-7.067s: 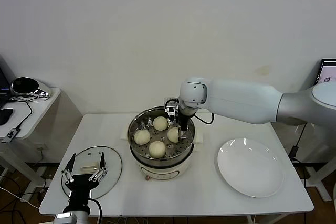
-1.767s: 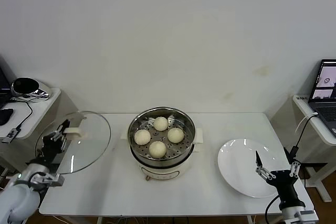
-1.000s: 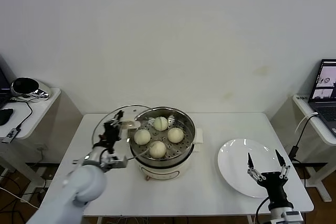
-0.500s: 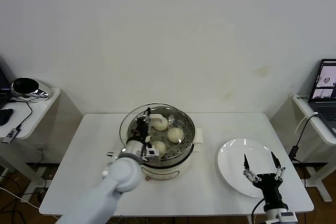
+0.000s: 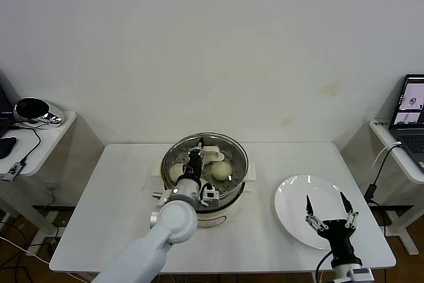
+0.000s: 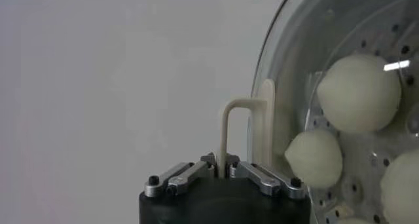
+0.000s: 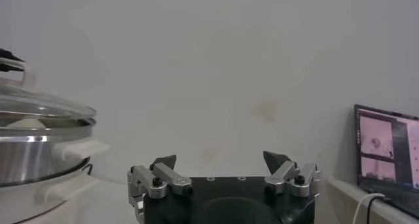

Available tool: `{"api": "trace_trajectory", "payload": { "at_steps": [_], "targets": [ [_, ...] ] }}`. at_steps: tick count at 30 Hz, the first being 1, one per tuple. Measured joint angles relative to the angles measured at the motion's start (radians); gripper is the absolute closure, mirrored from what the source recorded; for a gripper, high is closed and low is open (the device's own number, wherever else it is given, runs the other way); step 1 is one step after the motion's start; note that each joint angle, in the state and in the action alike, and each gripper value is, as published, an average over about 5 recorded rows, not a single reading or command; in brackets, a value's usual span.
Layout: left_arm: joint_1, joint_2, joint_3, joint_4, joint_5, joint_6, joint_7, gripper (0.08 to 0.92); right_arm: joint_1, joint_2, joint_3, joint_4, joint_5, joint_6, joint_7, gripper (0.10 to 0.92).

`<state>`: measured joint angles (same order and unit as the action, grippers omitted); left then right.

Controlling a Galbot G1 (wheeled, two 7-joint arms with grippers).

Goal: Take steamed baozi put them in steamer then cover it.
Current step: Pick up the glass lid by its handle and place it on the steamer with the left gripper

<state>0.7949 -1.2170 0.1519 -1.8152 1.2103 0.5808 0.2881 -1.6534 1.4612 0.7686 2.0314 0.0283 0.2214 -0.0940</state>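
The steel steamer (image 5: 238, 183) stands on its white pot base at the table's middle, with cream-white baozi (image 5: 221, 169) inside. The clear glass cover (image 5: 233, 150) lies over the basket. My left gripper (image 5: 197, 152) is above the steamer, shut on the cover's cream bar handle (image 5: 212, 152). In the left wrist view the handle (image 6: 230, 130) runs between the jaws, and baozi (image 6: 359, 93) show through the glass cover (image 6: 288, 61). My right gripper (image 5: 329, 220) is open and empty over the white plate. The right wrist view shows the covered steamer (image 7: 39, 153) close by at the left edge.
A flat white plate (image 5: 298, 197) lies on the table's right side. A side table (image 5: 46, 134) with a black device stands at the left. A laptop (image 5: 411, 107) sits on a stand at the right.
My left arm carried the cover from the table's left over to the steamer and brought it down onto the basket. My right arm withdrew from the steamer to the plate earlier and stays there.
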Motion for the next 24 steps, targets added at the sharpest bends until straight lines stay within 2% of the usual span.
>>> {"api": "trace_trajectory", "payload": {
  "at_steps": [24],
  "targets": [
    [0.034, -0.039, -0.03, 0.045, 0.039, -0.007, -0.008, 0.849, -0.001, -0.008, -0.008, -0.007, 0.006, 0.002, -0.004, 0.203]
  ]
}}
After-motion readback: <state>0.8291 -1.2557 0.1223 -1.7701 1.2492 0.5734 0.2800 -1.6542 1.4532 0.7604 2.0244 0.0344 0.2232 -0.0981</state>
